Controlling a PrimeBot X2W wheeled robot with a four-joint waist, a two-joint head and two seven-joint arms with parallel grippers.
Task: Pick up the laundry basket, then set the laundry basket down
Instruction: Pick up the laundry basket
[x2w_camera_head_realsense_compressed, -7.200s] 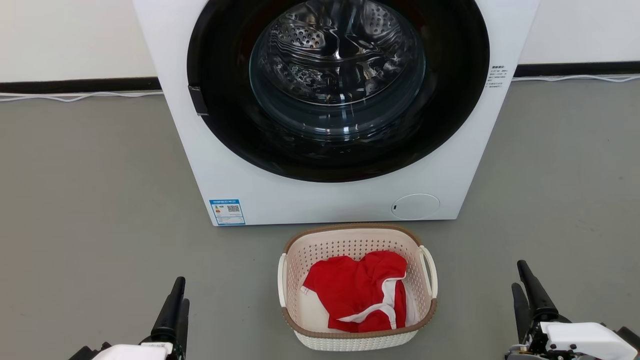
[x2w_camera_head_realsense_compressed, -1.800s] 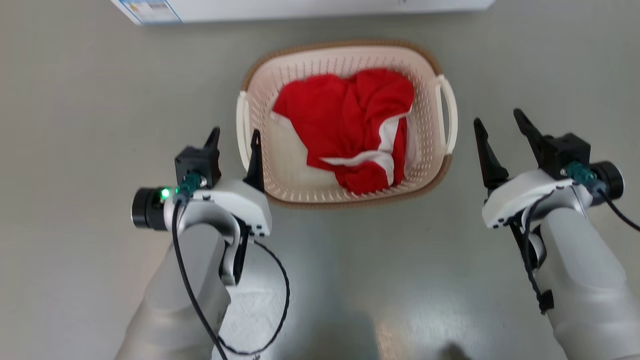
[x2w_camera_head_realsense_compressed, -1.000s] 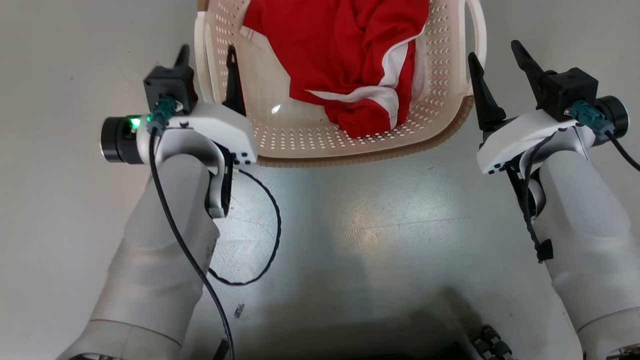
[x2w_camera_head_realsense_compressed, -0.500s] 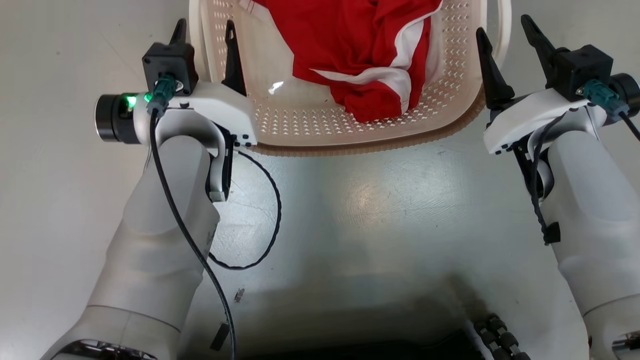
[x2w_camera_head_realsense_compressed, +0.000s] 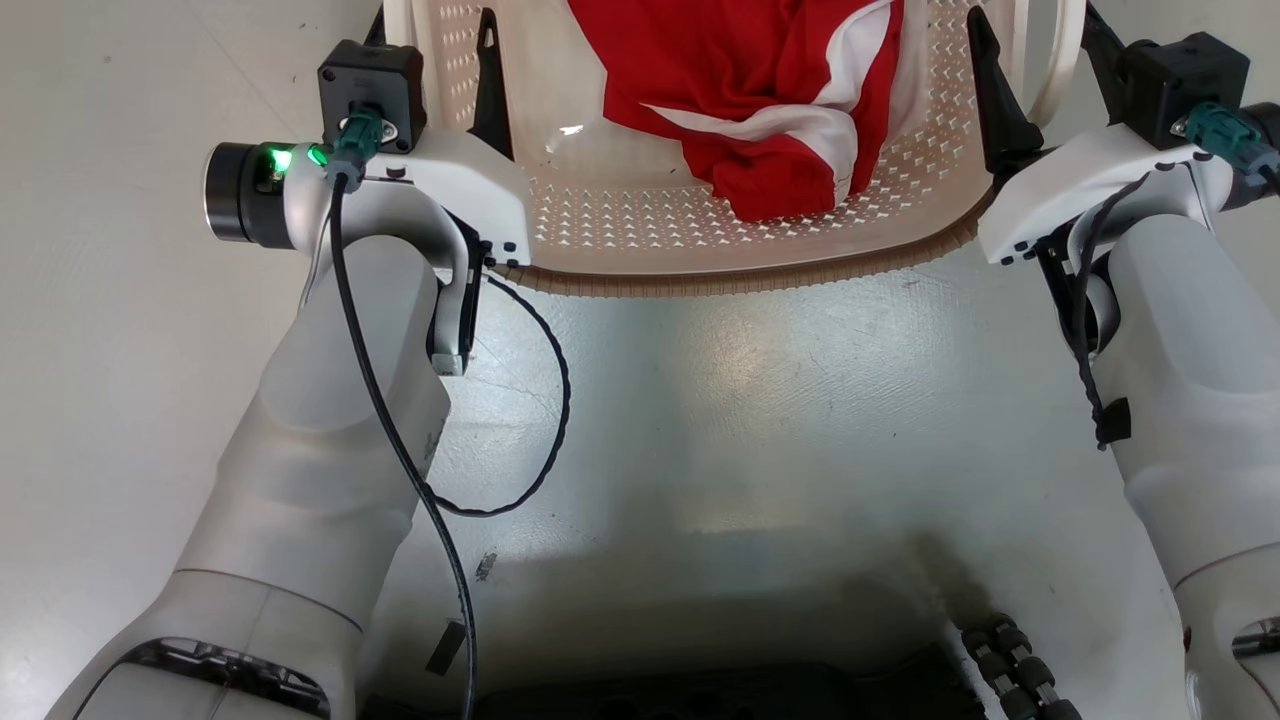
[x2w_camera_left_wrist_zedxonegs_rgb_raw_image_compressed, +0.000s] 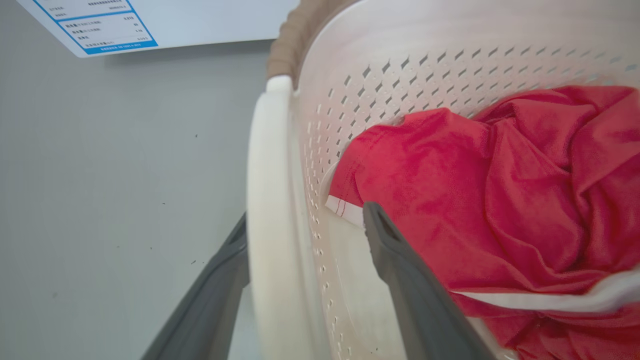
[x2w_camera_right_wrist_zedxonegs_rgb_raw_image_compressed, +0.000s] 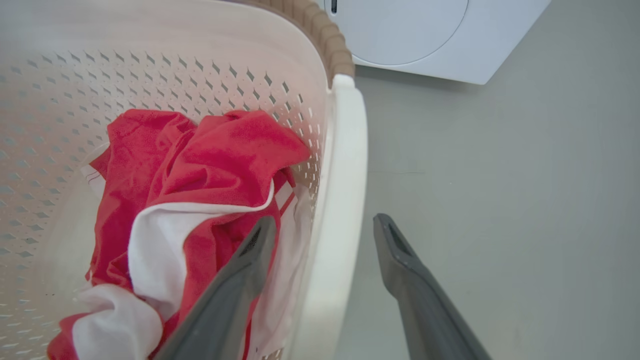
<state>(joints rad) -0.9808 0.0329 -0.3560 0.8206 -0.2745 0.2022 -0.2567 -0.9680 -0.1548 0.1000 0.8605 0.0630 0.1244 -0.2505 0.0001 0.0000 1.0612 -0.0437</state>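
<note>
Grey floor (x2w_camera_head_realsense_compressed: 760, 400) holds the laundry basket (x2w_camera_head_realsense_compressed: 700, 255); left gripper (x2w_camera_left_wrist_zedxonegs_rgb_raw_image_compressed: 306, 215) and right gripper (x2w_camera_right_wrist_zedxonegs_rgb_raw_image_compressed: 326, 220), both open, each straddle a side handle (x2w_camera_right_wrist_zedxonegs_rgb_raw_image_compressed: 345, 165).

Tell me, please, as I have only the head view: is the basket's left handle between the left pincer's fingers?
Observer: Yes; the left pincer is open, and the handle of the basket runs between its fingers, one outside, one inside.
Operator: Thank you. And the right side?
Observer: The right pincer is open astride the other handle; its inner finger is inside, above the red cloth.
Operator: What stands beyond the basket?
Observer: A white machine with a round cover, close behind the rim.
</note>
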